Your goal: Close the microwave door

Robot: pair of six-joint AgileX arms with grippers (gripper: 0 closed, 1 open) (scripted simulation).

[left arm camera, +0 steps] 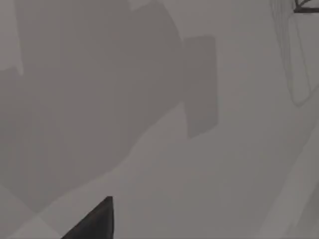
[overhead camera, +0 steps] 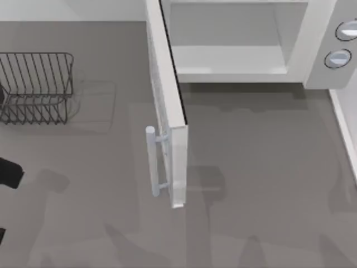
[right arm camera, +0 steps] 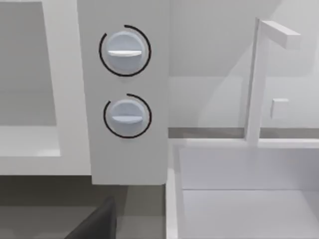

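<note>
Whether either arm's jaws are spread or pressed together cannot be told. Swung fully out from the microwave (overhead camera: 240,42) at the table's far side, the microwave door (overhead camera: 166,84) juts toward the near edge, bar handle (overhead camera: 153,162) facing left — nothing touches it, so closing has not begun. A wire rack (overhead camera: 36,86) sits far left; left arm (overhead camera: 10,172) waits at the left edge.

No readable text, label, brand or number on any surface here.
</note>
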